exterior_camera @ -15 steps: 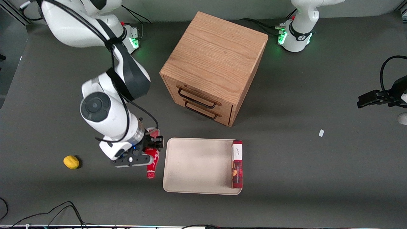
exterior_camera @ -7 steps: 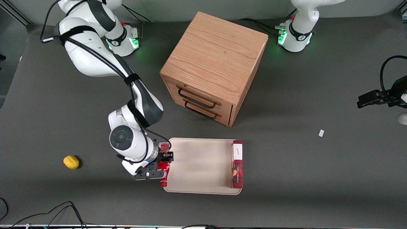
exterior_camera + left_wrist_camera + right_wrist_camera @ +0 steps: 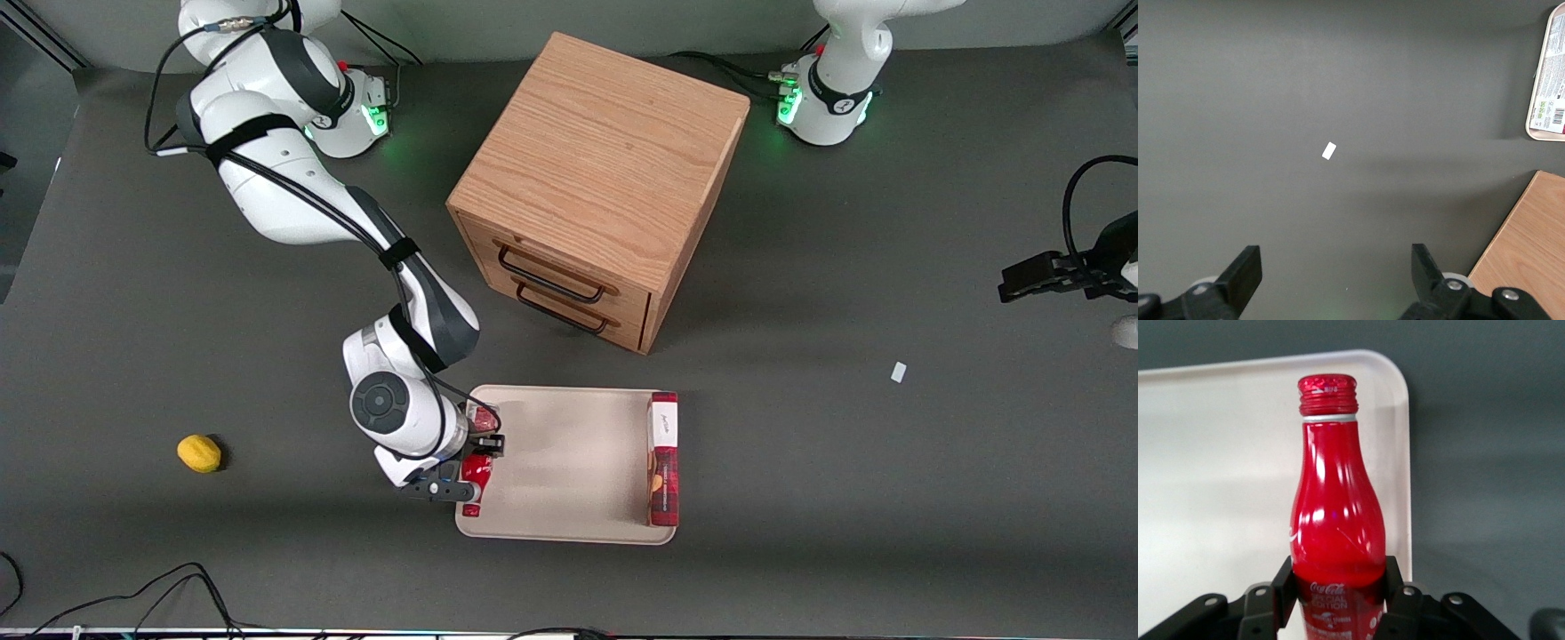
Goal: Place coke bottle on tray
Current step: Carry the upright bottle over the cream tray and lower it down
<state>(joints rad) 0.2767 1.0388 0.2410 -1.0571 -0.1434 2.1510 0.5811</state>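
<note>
My right gripper point(image 3: 474, 462) is shut on the coke bottle point(image 3: 472, 487), a slim red bottle with white lettering and a red cap. It holds the bottle over the tray's edge toward the working arm's end. In the right wrist view the bottle point(image 3: 1337, 520) sits between the black fingers point(image 3: 1283, 587), its cap pointing over the beige tray point(image 3: 1218, 453). The tray point(image 3: 560, 462) is flat, cream, with rounded corners and a low rim. I cannot tell whether the bottle touches the tray.
A flat red-and-white box point(image 3: 663, 458) lies on the tray's end toward the parked arm. A wooden drawer cabinet point(image 3: 596, 187) stands farther from the front camera than the tray. A yellow lemon point(image 3: 199, 452) lies toward the working arm's end. A small white scrap point(image 3: 898, 372) lies toward the parked arm's end.
My right gripper has lowered the coke bottle over the tray's edge. The tray and box have not moved.
</note>
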